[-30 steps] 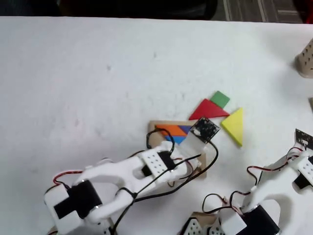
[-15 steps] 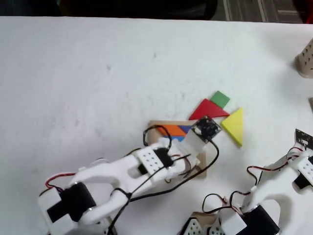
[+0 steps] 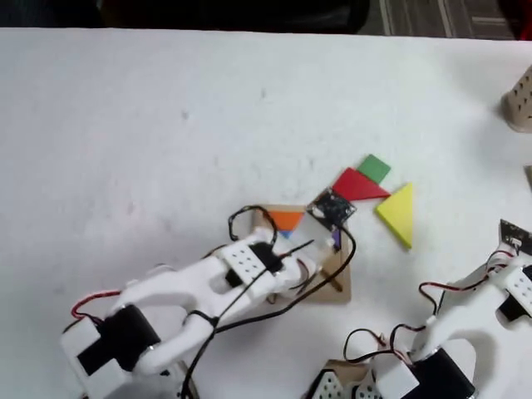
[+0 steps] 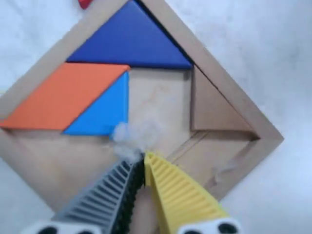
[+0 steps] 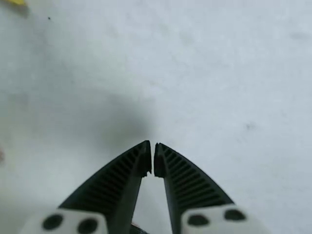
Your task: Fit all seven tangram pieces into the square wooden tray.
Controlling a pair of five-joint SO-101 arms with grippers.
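High view shows the tray (image 3: 341, 287) on the white desk (image 3: 166, 125), largely covered by the left arm (image 3: 191, 299), whose wrist hangs over it. Just beyond the tray's far edge lies a red triangle (image 3: 356, 185), with a green square (image 3: 374, 168) touching its far side. A yellow triangle (image 3: 399, 214) lies just beside the tray, on the side toward the right arm (image 3: 465, 332).

Left wrist view shows three pieces seated in the tray: a dark blue triangle (image 4: 131, 41) along one rim, an orange parallelogram (image 4: 63, 95) along the next, and a light blue triangle (image 4: 105, 109) set against the parallelogram. The rest of the floor shows wood (a triangular patch by one rim may be a piece or a step; I cannot tell). The left hand (image 4: 143, 161) hangs over that part, fingers pressed together on nothing.

The right hand (image 5: 151, 158) is well apart from the tray, over bare desk, fingers likewise together and holding nothing.
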